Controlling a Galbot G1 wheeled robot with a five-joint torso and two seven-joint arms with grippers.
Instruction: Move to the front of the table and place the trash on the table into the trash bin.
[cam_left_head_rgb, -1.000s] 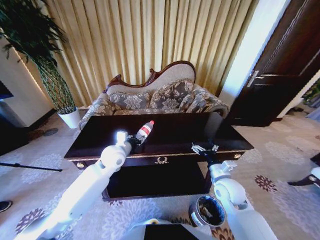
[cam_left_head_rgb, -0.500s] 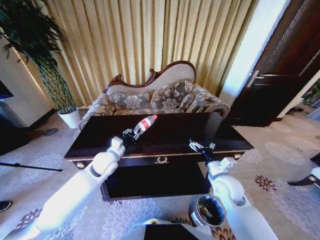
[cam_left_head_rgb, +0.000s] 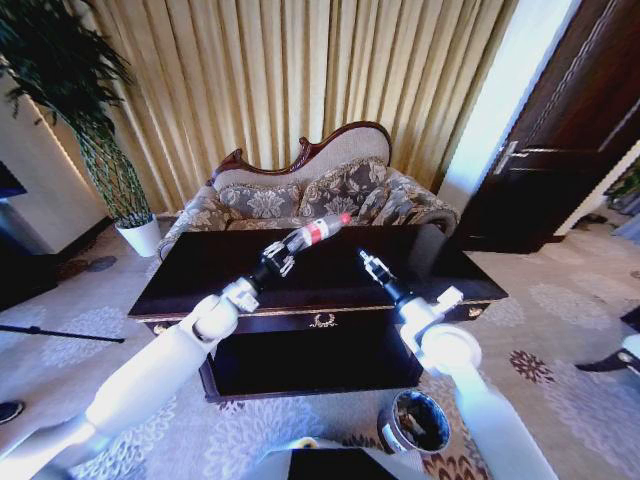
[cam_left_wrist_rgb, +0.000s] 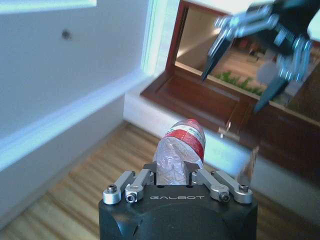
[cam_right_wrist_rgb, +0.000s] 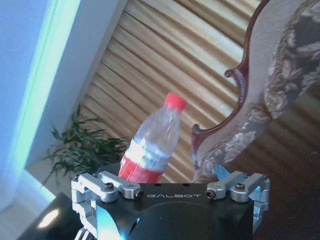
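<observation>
My left gripper (cam_left_head_rgb: 283, 257) is shut on the lower body of the trash, a clear plastic bottle (cam_left_head_rgb: 318, 230) with a red label and cap. It holds the bottle tilted in the air above the dark glossy table (cam_left_head_rgb: 190, 275), cap pointing right. The left wrist view shows the bottle (cam_left_wrist_rgb: 180, 150) clamped between the fingers, with my right gripper (cam_left_wrist_rgb: 248, 47) open beyond it. My right gripper (cam_left_head_rgb: 368, 263) hovers over the table just right of the bottle and apart from it. From the right wrist the bottle (cam_right_wrist_rgb: 152, 145) stands ahead of the spread fingers (cam_right_wrist_rgb: 240, 186). The trash bin (cam_left_head_rgb: 418, 422) stands on the carpet by my right arm.
A patterned sofa (cam_left_head_rgb: 330, 190) sits behind the table, with gold curtains behind it. A potted plant (cam_left_head_rgb: 95, 140) stands at the far left and a dark door (cam_left_head_rgb: 570, 140) at the right. Patterned carpet lies around the table.
My left gripper has lifted the bottle higher and to the right, tipping its cap rightwards. My right gripper has risen and moved left towards the bottle.
</observation>
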